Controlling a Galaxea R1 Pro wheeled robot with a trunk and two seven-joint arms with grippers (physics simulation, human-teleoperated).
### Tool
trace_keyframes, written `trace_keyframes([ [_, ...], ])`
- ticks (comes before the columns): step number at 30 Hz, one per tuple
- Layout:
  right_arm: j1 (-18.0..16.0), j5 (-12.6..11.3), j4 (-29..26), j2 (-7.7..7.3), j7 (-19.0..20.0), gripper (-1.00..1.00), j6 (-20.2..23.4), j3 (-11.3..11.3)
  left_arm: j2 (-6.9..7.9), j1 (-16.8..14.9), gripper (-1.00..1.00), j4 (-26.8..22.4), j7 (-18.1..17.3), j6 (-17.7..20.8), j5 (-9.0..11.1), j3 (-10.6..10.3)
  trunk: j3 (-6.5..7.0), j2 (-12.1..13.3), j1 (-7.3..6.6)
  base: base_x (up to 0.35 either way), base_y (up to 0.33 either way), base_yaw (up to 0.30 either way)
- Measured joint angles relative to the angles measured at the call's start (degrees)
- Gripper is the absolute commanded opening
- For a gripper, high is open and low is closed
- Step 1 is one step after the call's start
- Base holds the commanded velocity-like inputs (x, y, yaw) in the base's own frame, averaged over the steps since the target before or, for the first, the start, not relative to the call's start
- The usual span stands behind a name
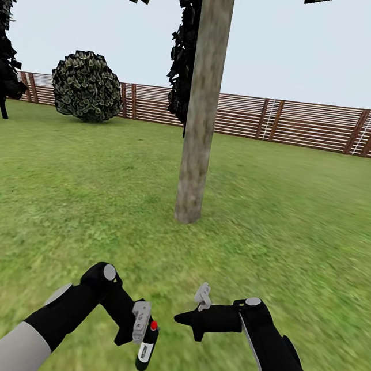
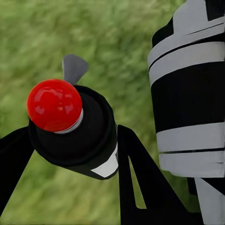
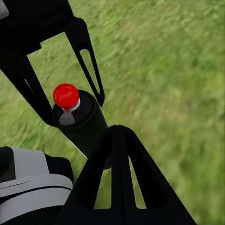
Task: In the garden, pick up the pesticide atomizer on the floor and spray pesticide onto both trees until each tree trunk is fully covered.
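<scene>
Facing: tree trunk (image 1: 203, 106) dead ahead, beyond both arms, well apart.
Head view: left gripper (image 1: 136, 324) grasps pesticide atomizer (image 1: 146, 346), upright.
Left wrist view: fingers (image 2: 136, 173) clamp the bottle.
Right wrist view: right gripper (image 3: 117, 140) beside it, state unclear.

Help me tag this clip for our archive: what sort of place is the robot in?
A simulated fenced garden, most likely. Green grass lawn runs to a brown slatted wooden fence, with a thick bare tree trunk standing ahead and a round leafy bush by the fence.
</scene>
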Motion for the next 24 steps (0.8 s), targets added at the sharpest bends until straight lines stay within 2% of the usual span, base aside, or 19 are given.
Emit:
trace_keyframes([
  [3,0.0,0.0,0.0,0.0,0.0,-1.0,0.0,0.0,-0.79,-0.01,-1.0,0.0,0.13,0.27,-0.33,0.0,0.0,0.0,0.0,0.0,0.0,0.0],
  [4,0.0,0.0,0.0,0.0,-0.01,-1.0,0.0,0.0,-1.26,-0.01,-1.0,0.0,0.16,0.31,-0.98,0.0,0.0,0.0,0.0,0.0,0.0,0.0],
  [6,0.0,0.0,0.0,0.0,-0.01,-1.0,0.0,0.0,-2.43,-0.01,-1.0,0.0,0.23,0.49,-3.44,0.0,0.0,0.0,0.0,0.0,0.0,0.0],
  [9,0.0,0.0,0.0,0.0,-0.01,-1.0,0.0,0.0,-4.42,-0.02,-1.0,0.0,0.34,1.81,-8.48,0.04,0.0,0.0,0.0,0.0,0.0,0.0],
  [11,0.0,0.0,0.0,0.0,0.02,-1.0,0.0,0.0,-5.22,-0.02,-1.0,0.0,0.37,2.42,-10.32,0.12,0.0,0.0,0.0,0.0,0.0,0.0],
  [15,0.0,0.0,0.0,0.0,0.01,-1.0,0.0,0.06,-5.83,-0.02,-1.0,0.0,0.46,2.78,-11.39,0.17,0.0,0.0,0.0,0.0,0.0,0.0],
  [22,0.0,0.02,-0.03,0.02,-0.02,-1.0,0.0,0.09,-6.08,-0.02,-1.0,-0.08,1.06,2.85,-11.6,0.26,0.0,0.0,0.0,0.0,0.0,0.0],
  [24,0.0,0.01,-0.02,0.04,-0.01,-1.0,0.0,0.09,-6.63,-0.02,-1.0,-0.09,1.52,2.87,-11.6,0.26,0.0,0.0,0.0,0.0,0.0,0.0],
])
